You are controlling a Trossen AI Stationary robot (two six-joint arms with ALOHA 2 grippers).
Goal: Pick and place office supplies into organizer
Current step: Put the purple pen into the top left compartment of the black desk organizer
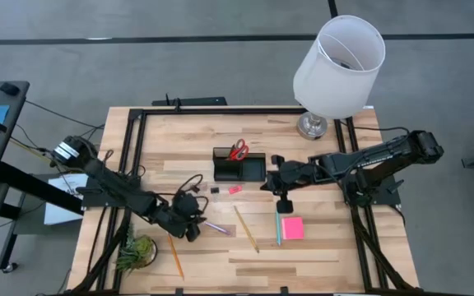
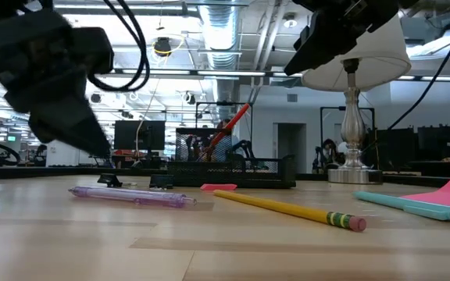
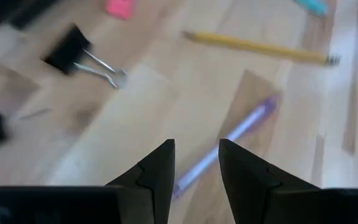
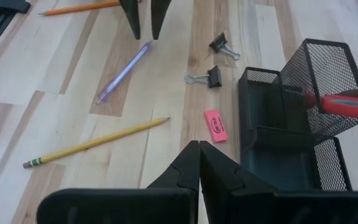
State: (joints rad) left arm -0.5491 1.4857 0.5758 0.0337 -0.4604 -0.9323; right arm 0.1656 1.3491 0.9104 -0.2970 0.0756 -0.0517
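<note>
My left gripper (image 3: pixel 196 152) is open by a narrow gap and hovers over the purple pen (image 3: pixel 229 138), near one end of it (image 4: pixel 146 45). It touches nothing. The pen (image 1: pixel 215 227) lies flat on the table. My right gripper (image 4: pixel 199 149) is shut and empty, raised just to the right of the black mesh organizer (image 1: pixel 239 167). The red-handled scissors (image 1: pixel 238 150) stand in the organizer's tall box. On the table lie the pink eraser (image 4: pixel 216 125), two black clips (image 4: pixel 211 76), a yellow pencil (image 1: pixel 246 228), a teal pen (image 1: pixel 277 226), the pink sticky pad (image 1: pixel 292 228) and an orange pencil (image 1: pixel 174 255).
A white-shaded lamp (image 1: pixel 338 66) stands at the table's far right, behind the right arm. A green plant tuft (image 1: pixel 136 252) sits at the near left corner. Bare wood shows along the near edge, right of the yellow pencil.
</note>
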